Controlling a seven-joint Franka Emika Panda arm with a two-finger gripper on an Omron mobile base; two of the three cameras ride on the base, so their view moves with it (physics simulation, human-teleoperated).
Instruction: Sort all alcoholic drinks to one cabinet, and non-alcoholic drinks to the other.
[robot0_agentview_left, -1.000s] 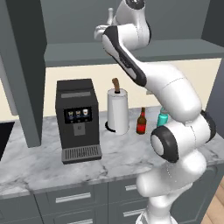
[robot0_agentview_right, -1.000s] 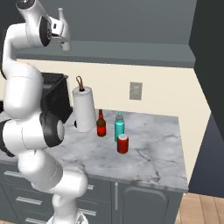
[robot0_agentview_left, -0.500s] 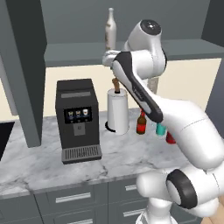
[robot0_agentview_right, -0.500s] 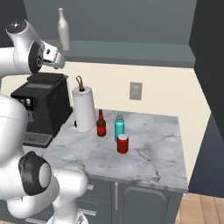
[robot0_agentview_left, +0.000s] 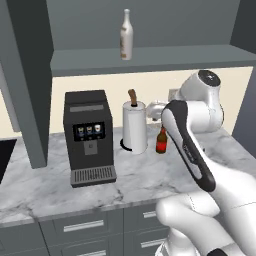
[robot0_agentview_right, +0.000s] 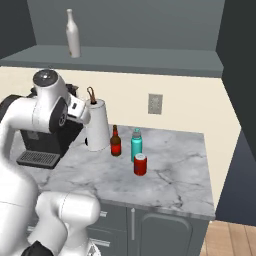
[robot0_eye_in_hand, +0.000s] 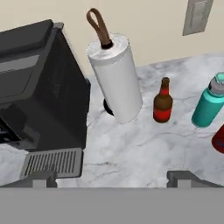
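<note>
I get flat, even rendered light, moderately bright, seemingly from above and in front. Soft shadow under the overhead cabinet shelf (robot0_agentview_left: 150, 59), whose interior reads dim grey. The paper-towel roll (robot0_eye_in_hand: 116, 78) has a small black holder plate at its base, and the coffee machine (robot0_eye_in_hand: 39, 87) front is nearly black. No glare on the marble counter (robot0_agentview_right: 170, 170). Everything sharp, slight pixel softness, no edge distortion.

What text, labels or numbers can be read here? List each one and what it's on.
None can be read.
Brown bottle: red label, no lettering visible.
Coffee machine: small lit icons on its panel, too small to read.
Red can, teal bottle, pale bottle on the cabinet shelf: plain.
</note>
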